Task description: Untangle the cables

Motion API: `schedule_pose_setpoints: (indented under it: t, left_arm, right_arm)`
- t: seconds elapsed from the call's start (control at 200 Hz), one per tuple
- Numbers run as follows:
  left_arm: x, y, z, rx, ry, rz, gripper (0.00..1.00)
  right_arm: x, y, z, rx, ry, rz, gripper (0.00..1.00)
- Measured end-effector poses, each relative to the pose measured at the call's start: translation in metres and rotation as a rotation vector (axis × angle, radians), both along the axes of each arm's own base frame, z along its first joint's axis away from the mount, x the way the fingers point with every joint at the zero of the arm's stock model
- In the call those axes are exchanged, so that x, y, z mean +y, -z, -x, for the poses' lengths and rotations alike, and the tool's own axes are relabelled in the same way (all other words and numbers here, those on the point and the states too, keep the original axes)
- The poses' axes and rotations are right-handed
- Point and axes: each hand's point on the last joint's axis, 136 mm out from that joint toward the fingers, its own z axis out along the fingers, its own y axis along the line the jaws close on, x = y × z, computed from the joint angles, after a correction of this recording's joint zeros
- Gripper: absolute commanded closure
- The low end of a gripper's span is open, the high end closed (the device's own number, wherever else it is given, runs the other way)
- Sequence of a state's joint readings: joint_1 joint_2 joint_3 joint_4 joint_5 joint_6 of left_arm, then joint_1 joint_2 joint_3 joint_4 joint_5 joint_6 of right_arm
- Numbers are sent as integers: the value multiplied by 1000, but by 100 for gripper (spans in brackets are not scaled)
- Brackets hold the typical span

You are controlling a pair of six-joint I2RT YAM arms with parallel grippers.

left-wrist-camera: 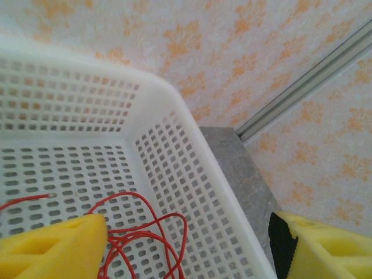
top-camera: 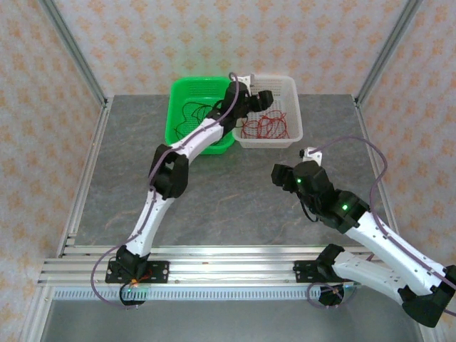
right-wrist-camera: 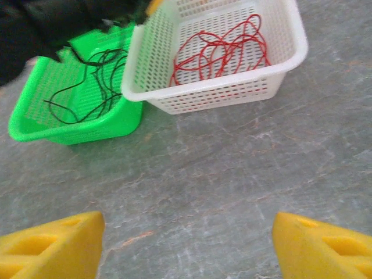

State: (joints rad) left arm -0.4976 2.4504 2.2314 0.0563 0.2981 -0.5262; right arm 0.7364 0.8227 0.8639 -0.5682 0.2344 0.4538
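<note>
The left pincer (left-wrist-camera: 187, 232) is hanging open and empty over the white basket (left-wrist-camera: 168, 99), red cables (top-camera: 262, 128) lying just beneath one finger (left-wrist-camera: 52, 247), so it is probably best rising straight, keeping clear of loops.

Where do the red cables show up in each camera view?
Top external: red cables, upper centre.
Left wrist: red cables, bottom, left of centre.
Right wrist: red cables, top centre.
Shared landmark: the white basket that holds them in all three.
</note>
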Motion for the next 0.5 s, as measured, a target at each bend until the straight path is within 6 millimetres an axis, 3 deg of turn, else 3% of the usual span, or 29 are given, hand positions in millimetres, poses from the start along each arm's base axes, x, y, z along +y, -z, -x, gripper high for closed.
schedule_pose_setpoints:
  t: [0.125, 0.25, 0.35, 0.43, 0.501]
  left_arm:
    - [29, -61, 30, -97, -54, -35, 22]
    - [77, -141, 81, -255, -150, -42, 21]
    - [118, -191, 125, -374, -236, -31, 21]
    - [147, -208, 156, -436, -300, -28, 19]
    - [175, -200, 183, -465, -366, -35, 18]
  right_arm:
    - [-19, 0, -7, -9, 79, 22, 21]
    - [-41, -2, -15, -37, 158, 51, 18]
    - [-59, -1, -22, -58, 219, 81, 18]
    - [-75, 2, -29, -73, 272, 105, 17]
    - [-89, 9, -35, -88, 316, 131, 14]
